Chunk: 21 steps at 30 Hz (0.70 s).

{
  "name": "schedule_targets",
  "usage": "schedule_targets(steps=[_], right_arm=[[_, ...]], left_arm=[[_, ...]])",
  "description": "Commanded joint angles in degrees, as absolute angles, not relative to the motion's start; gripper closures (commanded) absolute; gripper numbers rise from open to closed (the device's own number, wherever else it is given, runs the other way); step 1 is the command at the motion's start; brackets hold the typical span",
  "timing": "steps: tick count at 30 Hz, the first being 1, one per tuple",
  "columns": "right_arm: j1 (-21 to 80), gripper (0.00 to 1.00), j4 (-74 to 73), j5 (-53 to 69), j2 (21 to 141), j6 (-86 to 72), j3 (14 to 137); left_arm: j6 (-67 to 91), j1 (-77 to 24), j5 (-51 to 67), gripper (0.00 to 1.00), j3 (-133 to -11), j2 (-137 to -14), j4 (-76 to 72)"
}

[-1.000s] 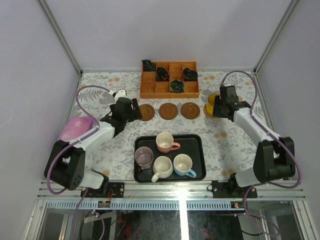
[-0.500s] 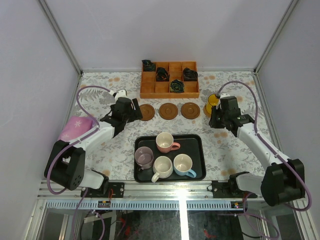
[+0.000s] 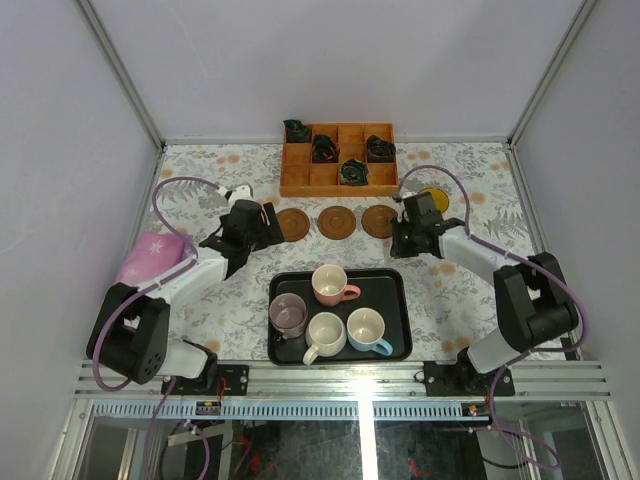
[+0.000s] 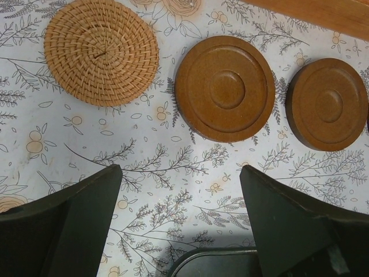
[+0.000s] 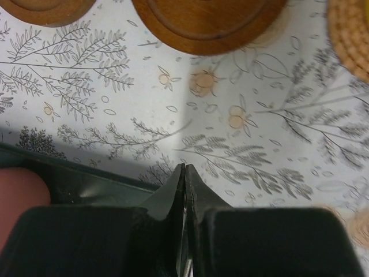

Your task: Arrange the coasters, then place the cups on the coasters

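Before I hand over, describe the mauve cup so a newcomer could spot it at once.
Find the black tray in front of the arms' bases, holding four cups. The mauve cup stands at its left edge, beside the white cup and nearer the bases than the pink cup. It alone is dull purple-grey; the fourth is the blue cup.

Counts:
- brown wooden coasters (image 3: 337, 222): 3, in a row mid-frame in the top view
- woven coasters: 2, one (image 4: 102, 52) upper left in the left wrist view, one (image 5: 351, 34) cut off at the upper right edge of the right wrist view
- cups: 5, four (image 3: 330, 284) on the tray, plus a yellow one (image 3: 435, 198) right of centre, partly hidden
- black tray (image 3: 388, 283): 1
- orange box (image 3: 340, 190): 1, twelve compartments
- dark bundles (image 3: 353, 172): 4
- pink cushion-like thing (image 3: 150, 257): 1, left edge
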<state>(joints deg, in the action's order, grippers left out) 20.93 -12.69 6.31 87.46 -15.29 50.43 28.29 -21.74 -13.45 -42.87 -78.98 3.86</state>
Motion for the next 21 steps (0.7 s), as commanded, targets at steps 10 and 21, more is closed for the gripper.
schedule_targets(steps=[10,21], right_arm=[[25.7,0.97,-10.0,7.6,95.0,-15.2,56.3],[27.2,0.99,-13.4,7.5,93.7,-15.5,51.5]], left_arm=[[27.7,-21.6,-14.1,0.16,-41.5,-77.4,1.6],[28.1,-21.5,-13.8,0.16,-41.7,-78.4,0.9]])
